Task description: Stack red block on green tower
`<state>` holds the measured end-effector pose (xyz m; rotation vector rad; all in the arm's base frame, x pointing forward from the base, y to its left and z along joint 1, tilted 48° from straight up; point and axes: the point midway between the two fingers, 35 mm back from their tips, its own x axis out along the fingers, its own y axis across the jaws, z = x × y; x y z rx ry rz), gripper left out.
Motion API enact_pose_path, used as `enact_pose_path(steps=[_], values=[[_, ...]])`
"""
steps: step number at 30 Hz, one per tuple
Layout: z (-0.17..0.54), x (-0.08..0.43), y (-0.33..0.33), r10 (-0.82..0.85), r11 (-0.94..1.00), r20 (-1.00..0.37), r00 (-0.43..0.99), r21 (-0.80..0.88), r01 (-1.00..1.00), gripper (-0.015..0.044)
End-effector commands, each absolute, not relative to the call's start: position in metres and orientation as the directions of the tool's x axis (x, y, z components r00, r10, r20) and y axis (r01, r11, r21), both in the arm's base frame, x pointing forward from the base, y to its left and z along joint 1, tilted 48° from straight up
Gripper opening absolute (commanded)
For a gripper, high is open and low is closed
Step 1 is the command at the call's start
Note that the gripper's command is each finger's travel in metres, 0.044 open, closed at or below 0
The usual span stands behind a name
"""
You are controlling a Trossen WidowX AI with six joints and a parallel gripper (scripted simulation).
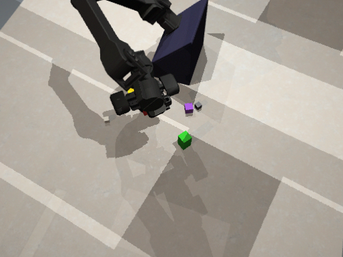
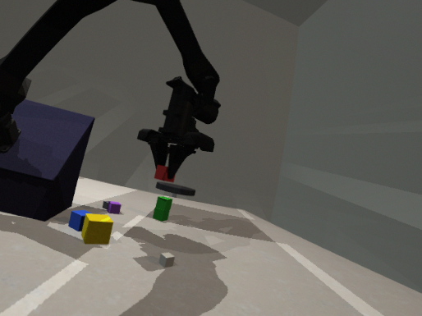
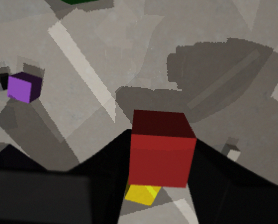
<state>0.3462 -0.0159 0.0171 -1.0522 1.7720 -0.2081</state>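
Observation:
The red block (image 1: pixel 145 113) (image 2: pixel 162 172) (image 3: pixel 162 161) is between the two black fingers, off the floor. My gripper (image 2: pixel 166 172) (image 3: pixel 157 137) is shut on it and points down; in the top view the gripper body hides the fingers and most of the block. The green tower (image 1: pixel 184 140) (image 2: pixel 162 208) stands upright, two green blocks high, the upper one slightly turned. Only its dark edge shows at the top of the wrist view. The red block is to the side of the tower, above its top level, and does not touch it.
A purple block (image 1: pixel 189 108) (image 2: pixel 114 208) (image 3: pixel 20 88) and small dark cube (image 1: pixel 198 105) lie near the tower. A yellow block (image 2: pixel 97 229), blue block (image 2: pixel 77 220) and small pale cube (image 2: pixel 167 259) lie around. A navy wedge (image 1: pixel 181 45) stands behind. A dark disc (image 2: pixel 176 189) shows below the fingers.

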Motion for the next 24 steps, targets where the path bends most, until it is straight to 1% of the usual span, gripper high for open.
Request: enact_pose_path(steps=[1,24], values=[[0.019,0.346,-0.014,-0.727,0.613,-0.678,-0.107,-0.571,-0.546,0.0000],[-0.054,0.383,0.053,-0.723,0.616,-0.683,-0.104,-0.569,-0.545,0.0000]])
